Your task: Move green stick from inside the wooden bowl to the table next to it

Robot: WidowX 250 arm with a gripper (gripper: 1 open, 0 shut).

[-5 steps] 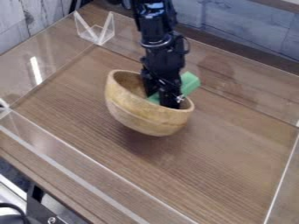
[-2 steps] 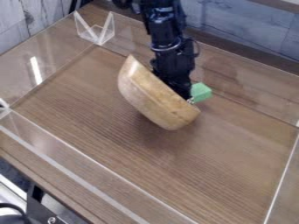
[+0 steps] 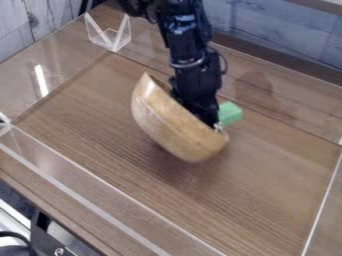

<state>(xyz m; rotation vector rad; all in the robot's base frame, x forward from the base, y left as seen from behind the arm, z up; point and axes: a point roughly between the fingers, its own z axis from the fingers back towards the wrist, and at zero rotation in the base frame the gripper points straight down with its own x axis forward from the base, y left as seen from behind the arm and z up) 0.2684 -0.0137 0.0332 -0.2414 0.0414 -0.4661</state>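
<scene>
Reaching down from twelve o'clock, the black robot arm (image 3: pixel 181 35) ends in a gripper (image 3: pixel 202 103) that points steeply downward near the middle of the dark brown wood-grain table (image 3: pixel 94 110); its jaws stand narrow, nearly closed, reaching into the opening of the wooden bowl (image 3: pixel 171 122) at the lower right end of its rim; whether they pinch the rim itself or only bear on it cannot be told from this angle.

The wooden bowl is tipped far over onto its side; its rounded light-tan outer wall faces nine o'clock and toward the viewer, its opening faces three o'clock and away, so the inside is hidden; its lower edge rests on the table just below the centre of the view.

The green stick (image 3: pixel 229 114) shows as a small bright green block at three o'clock of the gripper, right beside the bowl's raised rim; only part of it is visible past the gripper and the rim; it appears to sit at the mouth of the bowl, touching or nearly touching the rim, and whether it rests on the table or still on the bowl's edge cannot be told.

Clear plastic walls (image 3: pixel 60 175) edge the table; a small clear plastic stand (image 3: pixel 107 33) sits at eleven o'clock, well apart from the bowl.
</scene>
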